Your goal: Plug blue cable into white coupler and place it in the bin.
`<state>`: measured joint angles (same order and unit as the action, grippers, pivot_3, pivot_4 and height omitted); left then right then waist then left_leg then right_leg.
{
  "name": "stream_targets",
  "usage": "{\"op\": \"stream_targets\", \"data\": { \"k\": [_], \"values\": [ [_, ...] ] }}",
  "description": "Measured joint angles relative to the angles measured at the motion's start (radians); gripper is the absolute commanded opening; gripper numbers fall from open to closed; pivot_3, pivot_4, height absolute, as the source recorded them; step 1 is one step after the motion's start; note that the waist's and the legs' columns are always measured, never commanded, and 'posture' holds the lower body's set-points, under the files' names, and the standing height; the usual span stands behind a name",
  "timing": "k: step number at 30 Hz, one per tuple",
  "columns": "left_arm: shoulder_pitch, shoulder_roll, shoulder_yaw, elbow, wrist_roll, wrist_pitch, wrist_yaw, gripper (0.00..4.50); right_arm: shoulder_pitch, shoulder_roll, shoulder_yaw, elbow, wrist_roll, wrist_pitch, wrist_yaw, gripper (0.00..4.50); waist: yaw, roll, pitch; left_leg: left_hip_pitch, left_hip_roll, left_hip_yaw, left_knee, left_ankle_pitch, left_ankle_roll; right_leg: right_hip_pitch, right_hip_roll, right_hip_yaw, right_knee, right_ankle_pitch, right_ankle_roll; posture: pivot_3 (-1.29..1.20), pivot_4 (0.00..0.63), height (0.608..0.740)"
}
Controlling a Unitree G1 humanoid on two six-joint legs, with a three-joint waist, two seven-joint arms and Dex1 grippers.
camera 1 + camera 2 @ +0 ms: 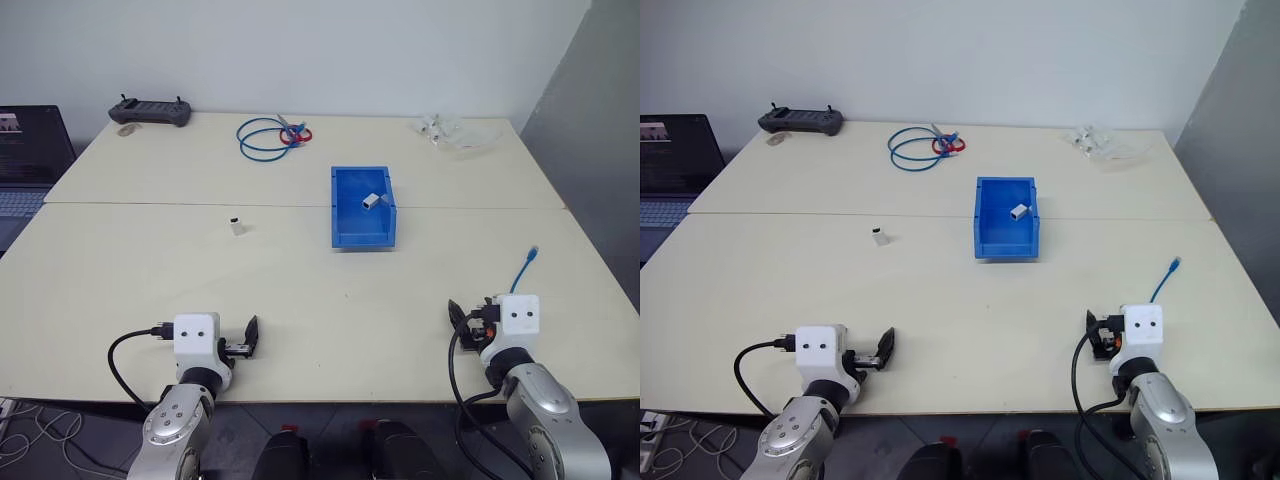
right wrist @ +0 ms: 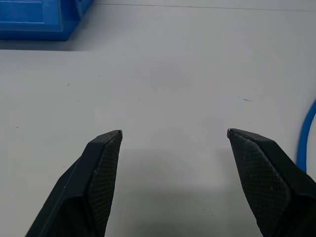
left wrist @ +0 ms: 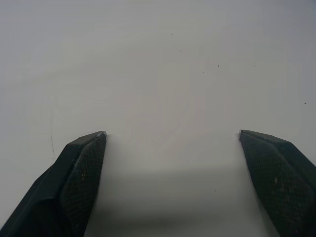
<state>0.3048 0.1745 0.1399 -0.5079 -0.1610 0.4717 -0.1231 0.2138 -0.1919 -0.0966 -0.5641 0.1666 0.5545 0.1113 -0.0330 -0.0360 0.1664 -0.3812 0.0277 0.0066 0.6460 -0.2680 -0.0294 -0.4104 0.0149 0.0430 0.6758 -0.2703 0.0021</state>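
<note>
Table (image 1: pixel 300 300): a pale double top, the seam between its halves running across the middle, with the task's things spread well apart on it
Bin (image 1: pixel 340 215): bright blue tray straddling the seam, near the centre; a small greyish-white block (image 1: pixel 371 201) already lies inside by its right wall
Left pincer (image 3: pixel 173 136): hovers low over bare table at the near left edge, fingers spread wide, nothing between them
Right pincer (image 2: pixel 174 133): hovers at the near right edge, fingers well apart and empty, the cable just beside its right finger
Blue cable (image 1: pixel 524 270): loose light-blue strand on the table near the right pincer, its plug end (image 1: pixel 534 251) pointing away from the robot
White coupler (image 1: pixel 237 226): tiny white block standing alone left of the bin, just on the near side of the seam, well ahead of the left pincer
Step in hand: seemingly the opening one, with neither part picked up and nothing yet plugged
Next move: likely the right pincer shifts right and closes on the cable close behind its plug, while the left reaches forward to the coupler; both are small, so each grip must leave plug and socket free to meet
</note>
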Motion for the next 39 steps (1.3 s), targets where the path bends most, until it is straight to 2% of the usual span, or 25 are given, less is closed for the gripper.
{"op": "stream_targets", "data": {
  "k": [17, 22, 26, 31, 34, 37, 39],
  "values": [
    [-0.009, 0.000, 0.047, 0.002, -0.031, -0.005, -0.003, 4.50, 0.001, -0.001, -0.002, 0.000, -0.011, 0.000, -0.009, 3.62, 0.001, 0.000, 0.000, 0.000, 0.000, 0.000, 0.000, 0.000, 0.000, 0.000, 0.000, -0.001, 0.000, 0.000, 0.000, 0.00, 0.150, 0.740],
    [-0.005, 0.049, 0.074, 0.005, -0.055, 0.003, -0.048, 4.50, 0.000, -0.005, -0.004, -0.013, -0.019, 0.006, -0.009, 3.62, 0.001, 0.000, 0.000, 0.000, 0.000, -0.001, 0.000, 0.000, 0.000, 0.000, 0.000, -0.001, 0.000, 0.000, 0.000, 0.00, 0.150, 0.740],
    [-0.055, 0.204, 0.153, 0.061, -0.159, 0.056, -0.200, 4.50, 0.001, -0.049, -0.061, -0.090, 0.018, 0.092, 0.013, 3.62, 0.001, 0.000, 0.001, 0.000, 0.000, -0.002, 0.000, 0.000, 0.000, 0.000, 0.000, -0.002, 0.002, -0.001, -0.001, 0.00, 0.150, 0.740],
    [-0.230, 0.453, 0.245, 0.255, -0.288, 0.113, -0.445, 4.50, -0.058, -0.200, -0.237, -0.106, 0.147, 0.271, 0.109, 3.62, 0.004, 0.001, 0.003, 0.001, -0.001, -0.002, 0.001, 0.001, 0.000, 0.000, 0.000, -0.002, 0.003, -0.002, -0.003, 0.00, 0.150, 0.740],
    [-0.337, 0.587, 0.201, 0.370, -0.337, 0.133, -0.648, 4.50, -0.186, -0.289, -0.381, -0.037, 0.304, 0.475, 0.181, 3.62, 0.000, 0.000, 0.004, 0.001, -0.001, 0.000, 0.001, 0.000, 0.000, 0.000, 0.001, -0.001, 0.002, 0.000, 0.000, 0.00, 0.150, 0.740],
    [-0.414, 0.648, 0.152, 0.450, -0.341, 0.128, -0.767, 4.50, -0.244, -0.362, -0.446, 0.033, 0.378, 0.595, 0.229, 3.62, 0.001, 0.000, 0.005, 0.000, -0.001, -0.001, -0.001, 0.000, 0.000, -0.001, 0.001, -0.001, 0.001, -0.001, -0.002, 0.00, 0.150, 0.740],
    [-0.527, 0.705, 0.101, 0.582, -0.339, 0.132, -0.865, 4.50, -0.302, -0.465, -0.468, 0.142, 0.425, 0.673, 0.285, 3.62, 0.001, -0.001, 0.008, -0.003, -0.001, -0.001, -0.001, 0.000, 0.000, -0.003, 0.002, -0.002, 0.002, -0.001, -0.003, 0.00, 0.150, 0.740]
  ]
}}
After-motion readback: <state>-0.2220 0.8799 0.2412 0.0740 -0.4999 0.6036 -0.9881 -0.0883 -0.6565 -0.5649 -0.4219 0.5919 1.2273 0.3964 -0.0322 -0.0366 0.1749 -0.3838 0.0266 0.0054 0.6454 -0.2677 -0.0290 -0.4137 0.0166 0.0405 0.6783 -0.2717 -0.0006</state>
